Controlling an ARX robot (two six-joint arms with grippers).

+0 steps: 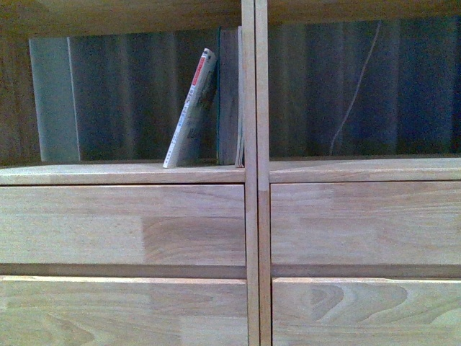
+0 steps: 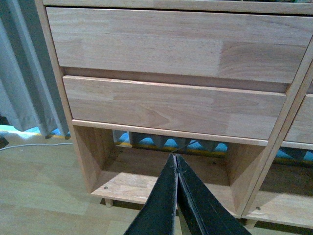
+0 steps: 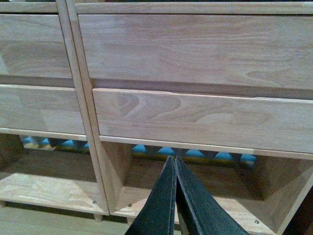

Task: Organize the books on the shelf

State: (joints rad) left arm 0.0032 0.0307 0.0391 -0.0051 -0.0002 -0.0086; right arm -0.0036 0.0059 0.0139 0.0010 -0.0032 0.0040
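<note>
While both arms hang low before the drawers, a wooden shelf [image 1: 130, 173] fills the front view, split into two columns by an upright post. On the open ledge of its left column, a thin book with a white spine and red band [image 1: 190, 112] leans to the right, its top resting against a slim book [image 1: 238, 97] that stands against the post. The right column's ledge shows no books. Neither arm appears in the front view. Each wrist camera shows its own jaws pressed together and holding nothing: the left gripper [image 2: 175, 159] and the right gripper [image 3: 173, 160] both point at the bottom cubbies. The task seems barely begun; next, an arm likely must rise to the leaning book and open.
</note>
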